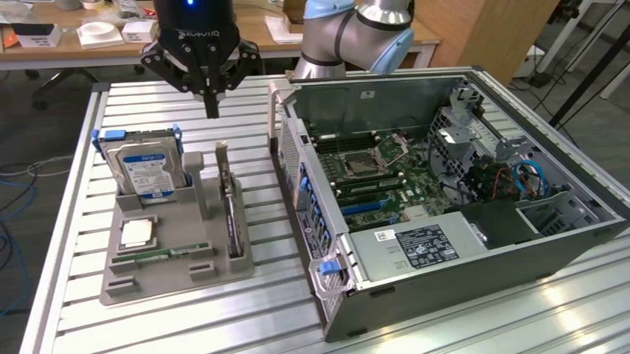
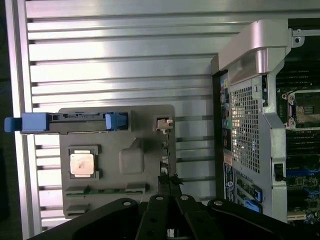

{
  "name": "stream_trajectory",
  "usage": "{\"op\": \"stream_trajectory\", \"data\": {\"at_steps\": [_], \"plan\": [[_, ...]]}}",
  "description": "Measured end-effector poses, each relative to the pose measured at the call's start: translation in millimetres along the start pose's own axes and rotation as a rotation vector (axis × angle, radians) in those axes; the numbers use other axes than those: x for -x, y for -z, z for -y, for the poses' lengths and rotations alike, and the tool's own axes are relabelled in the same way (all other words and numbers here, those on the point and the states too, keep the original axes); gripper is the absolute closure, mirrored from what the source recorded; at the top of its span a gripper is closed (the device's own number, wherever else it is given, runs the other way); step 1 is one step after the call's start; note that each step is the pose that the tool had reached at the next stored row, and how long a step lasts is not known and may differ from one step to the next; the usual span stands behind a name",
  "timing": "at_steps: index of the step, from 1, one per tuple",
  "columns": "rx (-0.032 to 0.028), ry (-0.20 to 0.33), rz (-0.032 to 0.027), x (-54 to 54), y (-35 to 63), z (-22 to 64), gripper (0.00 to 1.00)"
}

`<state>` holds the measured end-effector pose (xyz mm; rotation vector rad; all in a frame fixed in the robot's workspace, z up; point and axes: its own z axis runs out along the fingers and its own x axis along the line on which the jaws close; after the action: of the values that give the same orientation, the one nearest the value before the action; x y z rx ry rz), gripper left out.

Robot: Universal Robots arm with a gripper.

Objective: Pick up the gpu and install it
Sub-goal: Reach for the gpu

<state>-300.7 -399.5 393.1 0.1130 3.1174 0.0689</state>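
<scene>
Aluminium slats run across the tabletop (image 1: 197, 324), pale and ribbed, with a raised rail along its edge at the exterior view's left. Toward the near edge, on the exterior view's right, stands an open computer case (image 1: 473, 284), its side off and the green motherboard (image 1: 379, 181) bare inside. Beside it, nearer the left edge, lies a grey tray (image 1: 177, 284). In the tray a memory stick (image 1: 162, 254) stands on its long edge and a square processor (image 1: 136, 233) lies flat. The gpu (image 1: 233, 221) stands on edge in a slot along the tray's side nearest the case, silver bracket at its far end, untouched. A hard drive (image 1: 147, 171) with a blue-white label stands upright at the tray's far end. Above that far end hangs the tool (image 1: 211, 112), black fingers pressed together, holding nothing, clear of the gpu. At the tabletop's far edge rises the pale blue arm (image 1: 355, 33). Farther back the room shows a wooden desk (image 1: 59, 53) with white boxes (image 1: 99, 33), and loose cables (image 1: 15, 184) on the floor.
</scene>
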Motion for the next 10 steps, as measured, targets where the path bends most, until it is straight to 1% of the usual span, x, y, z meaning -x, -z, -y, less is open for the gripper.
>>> {"op": "stream_trajectory", "data": {"at_steps": [10], "plan": [[-0.0005, 0.0, 0.0, 0.2, 0.1, 7.6, 0.89]]}}
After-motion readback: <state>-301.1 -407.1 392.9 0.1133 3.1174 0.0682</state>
